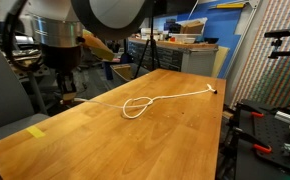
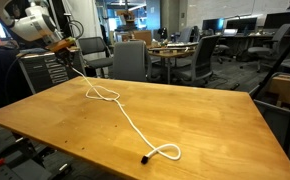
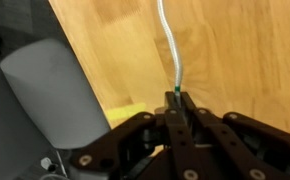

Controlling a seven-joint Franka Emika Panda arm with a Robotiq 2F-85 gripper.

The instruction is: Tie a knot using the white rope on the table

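The white rope (image 1: 175, 96) lies across the wooden table (image 1: 155, 140), with a small loose loop (image 1: 135, 106) near its middle where the cord crosses itself. In an exterior view the far end curls into a hook (image 2: 169, 152) with a dark tip near the table's edge. My gripper (image 3: 175, 100) is shut on the other end of the rope (image 3: 171, 55), its green-marked tip pinched between the fingertips. In both exterior views the gripper (image 2: 61, 47) hangs above the table's edge, so the cord (image 2: 77, 72) rises off the wood towards it.
A piece of yellow tape (image 1: 37, 130) is stuck near a table corner, also seen in the wrist view as yellow tape (image 3: 130, 108). A grey office chair (image 3: 45, 90) stands just beyond the table edge under the gripper. More chairs (image 2: 130, 58) and cluttered benches (image 1: 175, 45) stand behind.
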